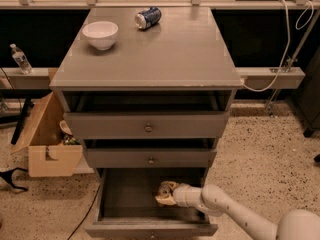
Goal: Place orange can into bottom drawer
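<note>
The gripper (165, 195) is seen low inside the bottom drawer (125, 194), which is pulled out well beyond the two drawers above it. The gripper is reached in from the right on a cream arm (222, 207) that is angled across the drawer's right front corner. The orange can (164, 188) is loose between the opening cream fingers (162, 201); its silver top is turned up towards the camera, and little of its coppery side is shown. Whether the can is touching the drawer floor cannot be told. A bare stretch of dark drawer floor is seen to the left of the gripper, and the low front panel lies just in front of it.

Directly above the gripper, the middle drawer (150, 158) and the top drawer (147, 125) are both found partly open, each with a small brass knob. Higher up, on the grey cabinet top (170, 54), a white bowl (100, 34) is set above and to the left of the gripper, and a blue-and-white can (148, 17) is laid on its side at the far edge. Well to the left of the gripper, an open cardboard box (47, 144) is stood on the speckled floor beside the cabinet, and a clear water bottle (21, 59) is seen on a ledge above it.
</note>
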Available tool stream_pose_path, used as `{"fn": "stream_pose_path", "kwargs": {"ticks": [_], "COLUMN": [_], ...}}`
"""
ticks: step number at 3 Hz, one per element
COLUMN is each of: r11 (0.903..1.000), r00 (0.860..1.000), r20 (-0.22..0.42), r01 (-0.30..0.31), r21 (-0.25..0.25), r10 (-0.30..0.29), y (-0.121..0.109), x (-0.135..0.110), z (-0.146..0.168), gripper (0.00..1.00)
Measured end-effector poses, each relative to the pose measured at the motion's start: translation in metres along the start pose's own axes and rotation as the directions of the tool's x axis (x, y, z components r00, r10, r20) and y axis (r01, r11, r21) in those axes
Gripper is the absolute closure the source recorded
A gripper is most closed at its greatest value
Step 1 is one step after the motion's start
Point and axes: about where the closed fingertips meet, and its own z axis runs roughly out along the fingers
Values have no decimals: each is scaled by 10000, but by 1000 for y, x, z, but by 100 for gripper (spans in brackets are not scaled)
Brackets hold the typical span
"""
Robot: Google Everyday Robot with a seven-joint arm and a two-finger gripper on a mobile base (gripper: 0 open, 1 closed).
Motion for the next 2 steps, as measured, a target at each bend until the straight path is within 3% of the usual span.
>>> {"fn": "stream_pose_path", "kwargs": {"ticks": [1, 2], "r11": [9995, 9992], "r00": [9998, 9994], "r20": [-174, -303], "r01": [-124, -170], "r21": [283, 370], "r10": [129, 181], "y": [-8, -11], "x": [24, 34], "z": [15, 21], "gripper": [20, 0]}}
